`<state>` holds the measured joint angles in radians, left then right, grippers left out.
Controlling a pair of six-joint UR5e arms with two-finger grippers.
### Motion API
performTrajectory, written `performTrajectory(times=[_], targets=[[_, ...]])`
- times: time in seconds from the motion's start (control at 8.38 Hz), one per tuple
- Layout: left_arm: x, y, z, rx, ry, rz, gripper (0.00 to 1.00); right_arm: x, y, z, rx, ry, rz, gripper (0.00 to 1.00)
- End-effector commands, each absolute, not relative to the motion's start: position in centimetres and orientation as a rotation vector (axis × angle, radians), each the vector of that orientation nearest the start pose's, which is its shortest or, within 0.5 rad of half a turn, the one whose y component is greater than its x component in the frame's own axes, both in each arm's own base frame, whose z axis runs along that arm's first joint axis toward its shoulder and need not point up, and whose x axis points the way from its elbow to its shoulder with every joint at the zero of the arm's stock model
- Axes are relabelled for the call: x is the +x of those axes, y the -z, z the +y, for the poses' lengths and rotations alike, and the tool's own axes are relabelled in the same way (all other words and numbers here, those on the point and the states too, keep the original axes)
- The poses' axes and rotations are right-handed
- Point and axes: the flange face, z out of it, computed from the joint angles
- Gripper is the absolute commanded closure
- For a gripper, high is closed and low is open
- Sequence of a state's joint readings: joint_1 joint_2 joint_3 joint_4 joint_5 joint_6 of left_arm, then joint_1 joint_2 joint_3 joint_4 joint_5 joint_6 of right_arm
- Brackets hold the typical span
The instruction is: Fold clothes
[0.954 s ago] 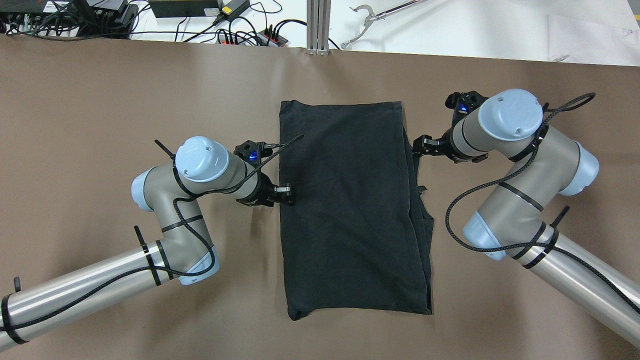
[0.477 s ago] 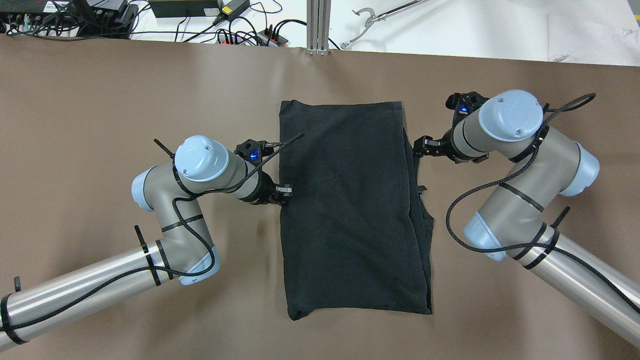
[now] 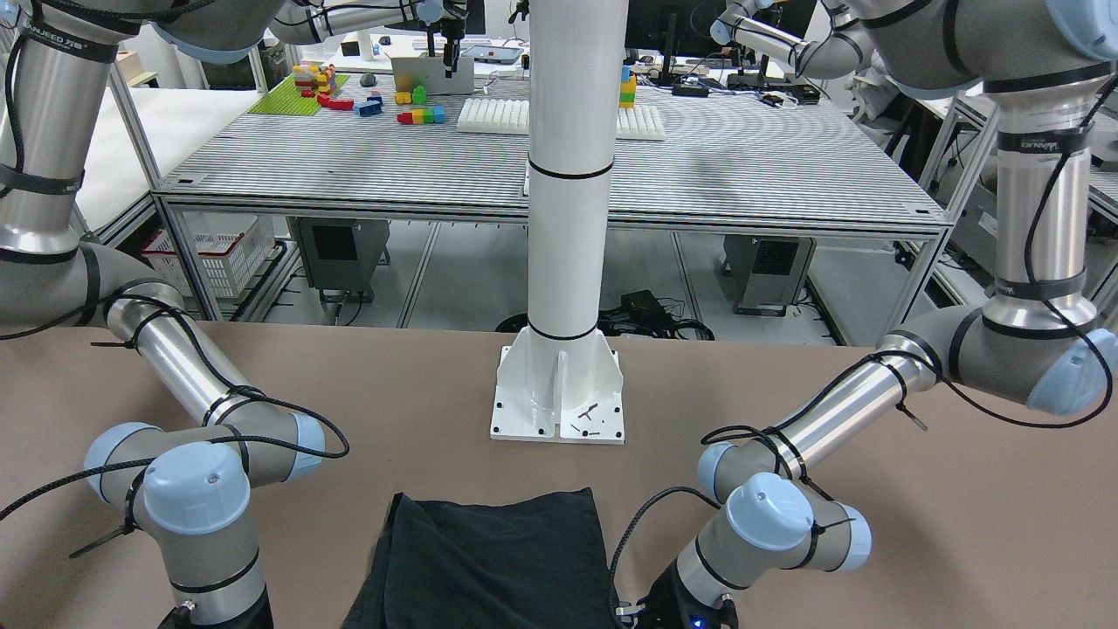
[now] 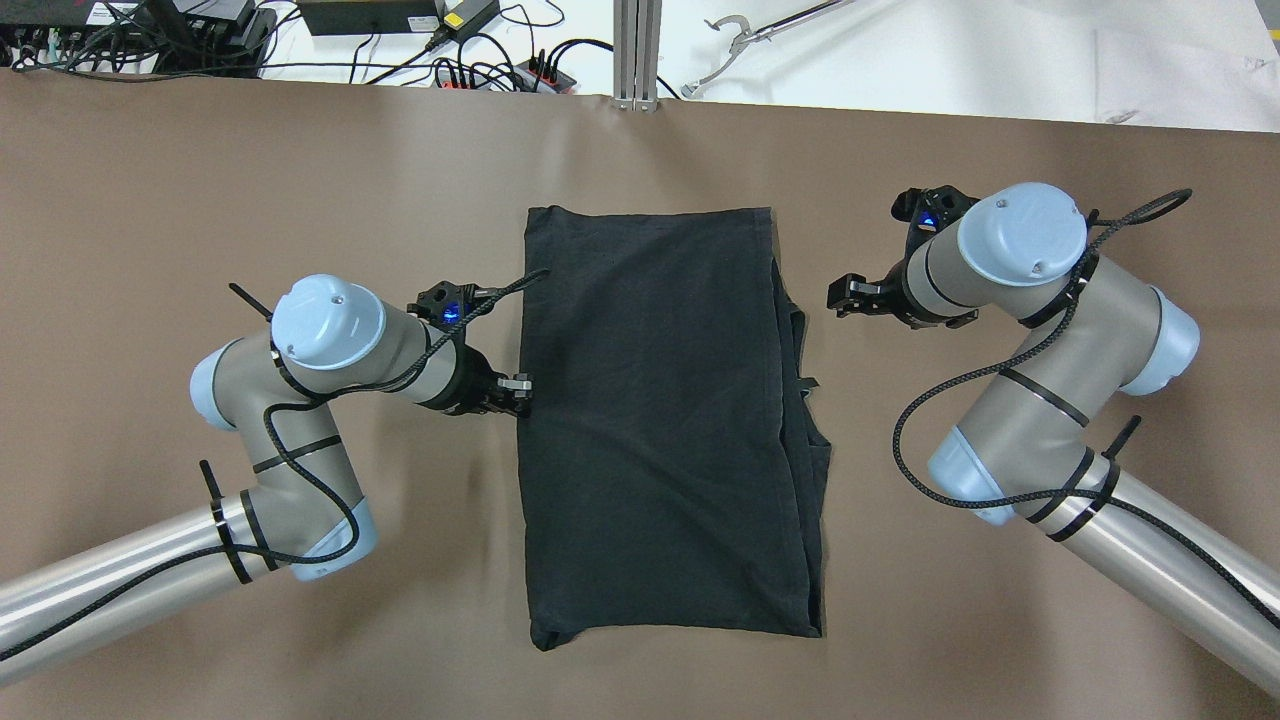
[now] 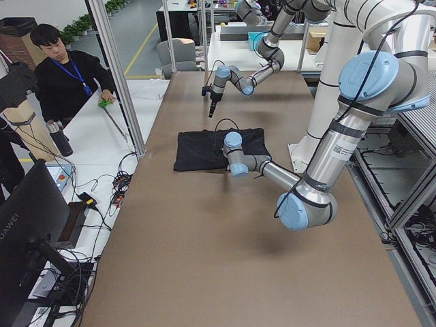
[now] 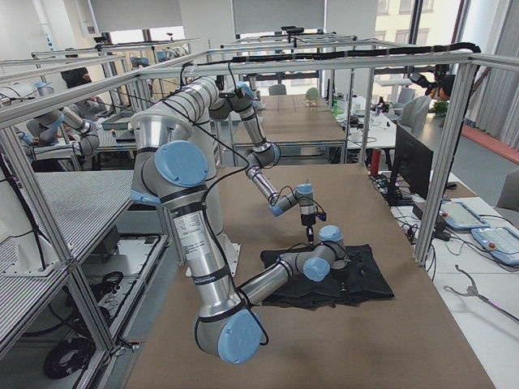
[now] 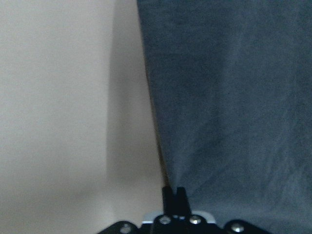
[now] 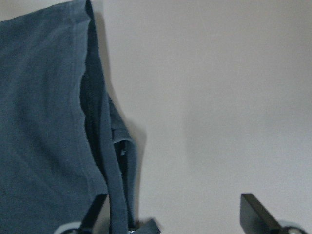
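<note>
Left hand is seen in the overhead view clenched on the garment, at approx. the middle of the fabric's edge on the robot's left. Right hand is held released, just beside the opposite edge w/ a strip of tabletop btw. them. Garment is laid flat as a folded rectangle at the tabletop's ctr, long axis run from the robot-side edge to the far edge. Looser under-layers are left sticking out along the right side.

Front-facing view: only the garment's robot-side end is shown; both hands are all but cut off at the frame's bottom.

Side views: garment is confirmed flat mid-tabletop, an arm at each long side; grips can't be told.

Left wrist view: fingers are pressed together on the fabric's edge. Right wrist view: fingers are spread wide, nothing gripped.

Judged: the left hand is the nearer, i.e. already in contact. For a fold across the long axis the right hand would have to be brought in toward the garment's stray layers.
</note>
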<state>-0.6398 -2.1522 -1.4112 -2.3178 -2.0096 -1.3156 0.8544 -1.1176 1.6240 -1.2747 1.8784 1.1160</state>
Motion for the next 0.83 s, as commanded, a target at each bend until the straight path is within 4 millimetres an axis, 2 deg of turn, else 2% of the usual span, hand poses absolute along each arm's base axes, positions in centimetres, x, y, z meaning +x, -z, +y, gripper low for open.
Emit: performTrajectory(times=[0.0, 0.12, 0.24, 0.36, 0.48, 0.6, 0.72], targets=[[48.3, -31.9, -50.0, 0.152, 0.082, 1.199, 1.0, -36.1, -34.6, -56.8, 0.257, -0.248, -0.817, 0.06], [47.4, -32.3, -50.8, 0.178, 0.061, 1.189, 1.0, -36.2, -34.3, -56.6, 0.259, -0.244, -0.821, 0.06], [46.3, -33.7, -51.2, 0.18, 0.05, 1.174, 1.0, -36.1, -34.3, -56.6, 0.258, -0.244, -0.821, 0.06], [45.3, -33.5, -51.7, 0.165, 0.045, 1.186, 0.96, -36.1, -33.8, -56.3, 0.262, -0.241, -0.831, 0.06], [44.7, -33.0, -51.7, 0.166, 0.035, 1.203, 0.15, -35.9, -32.8, -55.6, 0.269, -0.239, -0.851, 0.06], [43.7, -32.6, -50.8, 0.185, 0.03, 1.224, 0.06, -36.6, -32.1, -54.1, 0.273, -0.221, -0.867, 0.06], [42.4, -32.6, -49.5, 0.194, 0.025, 1.234, 0.05, -37.2, -31.9, -52.2, 0.266, -0.205, -0.882, 0.06]])
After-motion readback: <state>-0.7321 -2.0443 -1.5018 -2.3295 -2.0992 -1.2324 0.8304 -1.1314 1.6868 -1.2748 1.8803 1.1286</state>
